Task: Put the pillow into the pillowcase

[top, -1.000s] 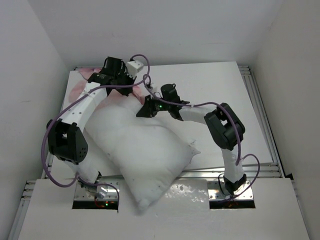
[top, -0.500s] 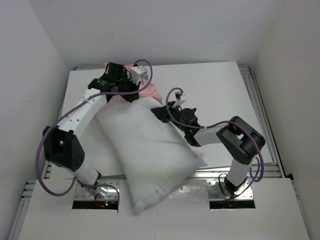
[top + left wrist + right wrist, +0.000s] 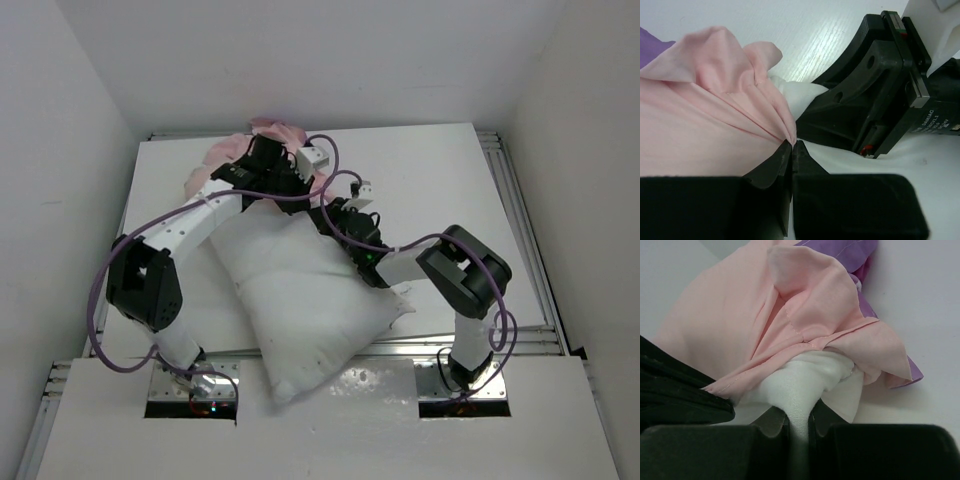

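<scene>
A white desk (image 3: 450,170) sits boxed in by plain white walls (image 3: 330,60) at nine, twelve and three o'clock, evenly lit, with metal rails (image 3: 522,240) edging its three o'clock side.

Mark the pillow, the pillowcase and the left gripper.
pillow (image 3: 300,290), top view, on its plump white middle.
pillowcase (image 3: 700,115), left wrist view, on its pale pink inside.
left gripper (image 3: 792,149), left wrist view, between its fingertips, which pinch the pink cloth.

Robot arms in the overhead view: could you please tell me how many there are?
2. The left arm rises from the near-left base to the pillowcase; the right arm bends from the near-right base to the pillow's far corner. None appear hidden.
</scene>
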Controlling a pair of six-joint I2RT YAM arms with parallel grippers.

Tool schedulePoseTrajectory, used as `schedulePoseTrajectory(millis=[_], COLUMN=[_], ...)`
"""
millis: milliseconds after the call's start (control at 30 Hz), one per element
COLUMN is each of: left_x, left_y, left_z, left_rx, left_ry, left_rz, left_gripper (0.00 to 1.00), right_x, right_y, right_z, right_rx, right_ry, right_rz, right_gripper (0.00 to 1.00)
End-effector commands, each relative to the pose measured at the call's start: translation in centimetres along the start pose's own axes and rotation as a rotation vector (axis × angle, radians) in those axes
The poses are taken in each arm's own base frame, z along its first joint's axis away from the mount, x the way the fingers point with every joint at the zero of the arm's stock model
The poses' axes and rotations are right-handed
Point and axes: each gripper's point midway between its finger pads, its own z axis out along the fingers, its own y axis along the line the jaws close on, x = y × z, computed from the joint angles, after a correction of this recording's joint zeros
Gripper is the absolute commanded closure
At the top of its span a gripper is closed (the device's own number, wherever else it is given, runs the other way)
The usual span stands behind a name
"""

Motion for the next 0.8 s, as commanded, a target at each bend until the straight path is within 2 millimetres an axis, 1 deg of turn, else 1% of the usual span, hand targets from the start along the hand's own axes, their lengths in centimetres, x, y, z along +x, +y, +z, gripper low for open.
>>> schedulePoseTrajectory(millis=[0,33,67,100,133,167,200,233,267,300,333,367,400,433,467,500,533,567,600,633,667,700,733,767], left_x=[-1.0,-0.8,-1.2,-0.8,-1.5,-1.9,-2.4,-3.8,-4.3,-5.0,-6.5,-6.4,-6.6,-7.1,-6.7,-6.3,-5.5,-4.1,-3.3,-0.6,1.8,4.6,6.5,7.6], left_y=[-4.7,-4.1,-3.4,-1.7,-0.7,0.2,2.0,2.7,4.4,5.1,5.7,6.7,7.1,7.3,8.6,9.3,9.9,11.8,12.5,13.6,15.8,16.1,16.6,16.8], left_z=[0.7,1.2,1.2,1.3,0.9,0.3,-0.7,-2.3,-4.0,-5.4,-8.1,-9.8,-11.2,-13.0,-14.8,-16.0,-17.6,-19.3,-21.0,-20.9,-22.9,-22.1,-21.9,-21.2], left_rx=[0.197,0.172,0.139,0.064,0.021,-0.010,-0.051,-0.079,-0.124,-0.152,-0.205,-0.250,-0.285,-0.326,-0.412,-0.456,-0.519,-0.587,-0.638,-0.666,-0.738,-0.729,-0.751,-0.759], left_ry=[-0.037,-0.021,-0.019,0.004,-0.008,-0.021,-0.046,-0.096,-0.128,-0.159,-0.213,-0.214,-0.212,-0.224,-0.217,-0.217,-0.216,-0.219,-0.238,-0.203,-0.209,-0.165,-0.126,-0.111], left_rz=[-0.017,-0.019,-0.012,-0.013,-0.010,-0.021,-0.056,-0.056,-0.077,-0.075,-0.056,-0.057,-0.052,-0.040,-0.055,-0.068,-0.089,-0.156,-0.190,-0.255,-0.333,-0.371,-0.383,-0.382], left_gripper=[1.00,0.97,0.87,0.60,0.48,0.40,0.26,0.15,0.01,0.00,0.00,0.00,0.00,0.00,0.00,0.00,0.00,0.00,0.00,0.00,0.05,0.17,0.52,0.69], right_x=[-5.3,-5.0,-5.2,-4.6,-4.6,-4.7,-4.5,-4.8,-5.3,-5.0,-5.3,-6.0,-5.9,-6.0,-6.6,-6.9,-7.0,-8.1,-8.7,-9.2,-11.6,-11.6,-12.2,-13.9], right_y=[-0.8,-1.2,-2.0,-2.5,-3.0,-3.8,-5.4,-5.8,-6.8,-7.7,-7.7,-8.5,-9.1,-9.3,-9.2,-8.9,-8.7,-7.7,-7.5,-7.0,-5.2,-5.4,-4.7,-3.3], right_z=[2.3,2.3,2.5,2.5,2.4,2.3,2.0,1.9,1.9,1.8,1.7,1.7,1.6,1.6,1.7,1.7,1.7,1.6,1.7,1.6,1.9,1.6,1.6,2.0], right_rx=[0.085,0.085,0.088,0.079,0.086,0.103,0.154,0.168,0.187,0.206,0.195,0.203,0.210,0.201,0.170,0.150,0.137,0.109,0.116,0.112,0.084,0.093,0.083,0.060], right_ry=[-0.203,-0.197,-0.195,-0.170,-0.163,-0.162,-0.152,-0.146,-0.140,-0.102,-0.084,-0.079,-0.045,-0.023,0.015,0.037,0.062,0.068,0.106,0.122,0.089,0.132,0.135,0.111], right_rz=[0.055,0.068,0.086,0.124,0.132,0.133,0.122,0.110,0.095,0.054,0.038,0.019,-0.034,-0.058,-0.124,-0.165,-0.203,-0.247,-0.330,-0.361,-0.396,-0.451,-0.470,-0.487], right_gripper=[1.00,1.00,1.00,1.00,1.00,1.00,0.97,0.89,0.79,0.61,0.49,0.39,0.27,0.23,0.19,0.17,0.14,0.13,0.12,0.12,0.12,0.13,0.17,0.20])
